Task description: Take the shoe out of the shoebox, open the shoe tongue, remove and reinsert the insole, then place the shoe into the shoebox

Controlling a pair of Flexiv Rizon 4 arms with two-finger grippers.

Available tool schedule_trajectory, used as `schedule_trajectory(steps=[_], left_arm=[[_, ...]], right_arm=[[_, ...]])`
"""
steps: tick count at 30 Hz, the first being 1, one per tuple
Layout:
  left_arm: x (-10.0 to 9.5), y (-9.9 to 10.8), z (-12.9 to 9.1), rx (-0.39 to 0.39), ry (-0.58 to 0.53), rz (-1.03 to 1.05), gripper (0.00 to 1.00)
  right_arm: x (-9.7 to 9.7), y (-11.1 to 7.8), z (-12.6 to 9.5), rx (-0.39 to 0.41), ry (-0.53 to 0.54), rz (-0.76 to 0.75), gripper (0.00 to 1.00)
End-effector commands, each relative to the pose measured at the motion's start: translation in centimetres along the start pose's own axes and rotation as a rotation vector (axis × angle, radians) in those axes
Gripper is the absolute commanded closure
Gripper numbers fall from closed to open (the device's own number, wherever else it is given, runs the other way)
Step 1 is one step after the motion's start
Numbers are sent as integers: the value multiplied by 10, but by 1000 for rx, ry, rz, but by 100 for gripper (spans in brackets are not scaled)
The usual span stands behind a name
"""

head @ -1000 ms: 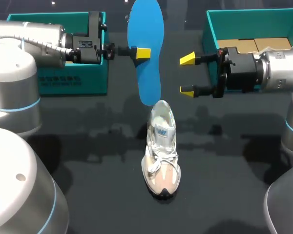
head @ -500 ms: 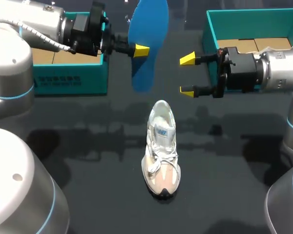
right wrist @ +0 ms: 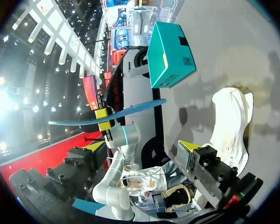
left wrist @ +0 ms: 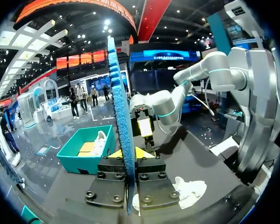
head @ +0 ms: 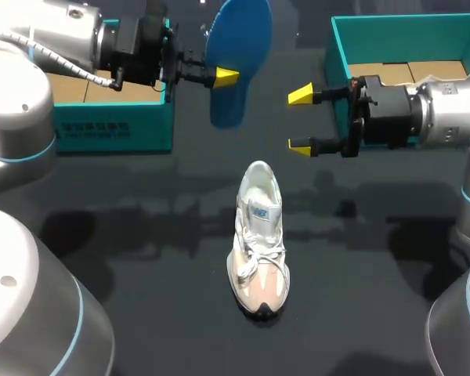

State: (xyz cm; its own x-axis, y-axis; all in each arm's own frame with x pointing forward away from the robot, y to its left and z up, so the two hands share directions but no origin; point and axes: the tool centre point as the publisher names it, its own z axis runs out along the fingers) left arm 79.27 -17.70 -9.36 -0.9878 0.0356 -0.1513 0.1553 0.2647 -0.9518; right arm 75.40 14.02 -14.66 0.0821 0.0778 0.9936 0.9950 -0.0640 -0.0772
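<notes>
Half done, by the look of it: pinches the blue insole [head: 236, 47] in the left gripper [head: 219, 77], fingers narrow on its long edge, high over the table [head: 141, 258] and just beside the left shoebox [head: 113, 129]. Holds the right gripper [head: 301, 120] wide apart and empty, in front of the right shoebox [head: 407, 31], about level with the insole but clear of it. Has the shoe [head: 258, 235] standing on its sole on the table between the arms, heel toward the boxes, toe toward the robot, outside both boxes and touched by nothing. Risks, probably, a swivel or slip of the thin insole in so small a pinch; risks too a buckle if its tip catches the collar or tongue instead of sliding in; and, with no finger steadying the shoe, could shove it along or tip it over. Offers open table on every side of the shoe. Gets tighter at the far edge, with box walls close behind both grippers and a modest gap between the two.
</notes>
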Motion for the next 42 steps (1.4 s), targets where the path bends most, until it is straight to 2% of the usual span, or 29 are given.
schedule_trajectory(steps=[1,8,15,18,31,36,40,42], left_arm=[[2,-1,1,-28,-28,137,100],[0,4,4,-39,-33,375,100],[-6,17,7,-52,-109,527,100],[-7,24,8,-70,-170,681,100],[-8,26,9,-66,-184,691,100],[-3,32,10,-59,-199,888,100],[-1,35,10,-9,-198,1010,100],[0,36,9,-19,-212,1082,100]], right_arm=[[0,0,1,-2,-1,1,0],[0,0,1,-2,-1,1,0],[0,0,1,-2,-1,1,0],[0,0,1,-2,-1,1,0],[0,0,1,-2,-1,1,0],[0,0,1,-2,-1,1,0],[0,0,1,-2,-1,1,0],[0,0,1,-2,-1,1,0]])
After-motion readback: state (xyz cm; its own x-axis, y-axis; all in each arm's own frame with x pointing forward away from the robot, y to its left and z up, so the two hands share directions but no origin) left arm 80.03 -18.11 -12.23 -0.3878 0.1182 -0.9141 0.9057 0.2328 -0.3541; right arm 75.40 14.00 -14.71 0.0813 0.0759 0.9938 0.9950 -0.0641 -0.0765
